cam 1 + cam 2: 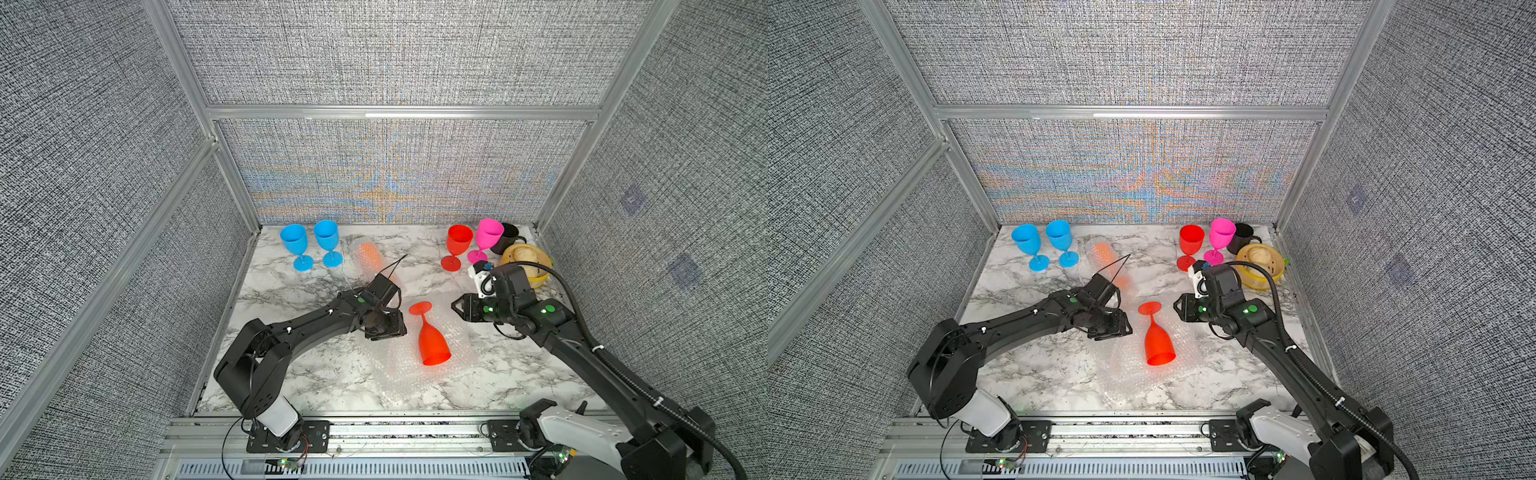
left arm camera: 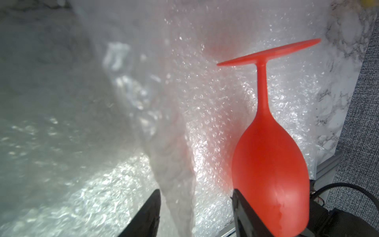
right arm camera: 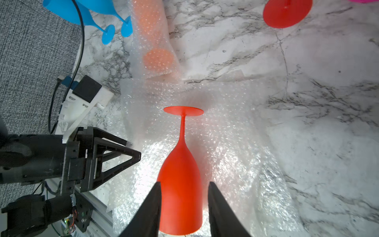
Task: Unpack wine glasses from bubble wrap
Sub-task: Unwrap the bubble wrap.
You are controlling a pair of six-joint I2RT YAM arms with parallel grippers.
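Observation:
One red wine glass (image 1: 432, 345) (image 3: 180, 164) lies on its side on an opened sheet of bubble wrap (image 1: 399, 374) (image 2: 215, 112). My left gripper (image 1: 392, 326) (image 2: 195, 197) is open just left of the glass, low over the sheet, and a raised fold of wrap runs between its fingers. My right gripper (image 1: 456, 309) (image 3: 184, 183) hovers open to the right of the glass's foot, holding nothing. An orange wine glass (image 1: 370, 255) (image 3: 151, 30) lies still rolled in bubble wrap at the back. Two blue glasses (image 1: 295, 243), a red one (image 1: 457, 245) and a pink one (image 1: 486, 237) stand upright.
A black mug (image 1: 508, 237) and a yellow bowl (image 1: 525, 259) sit in the back right corner behind the right arm. Grey fabric walls on aluminium frames close in the marbled table (image 1: 291, 374) on three sides.

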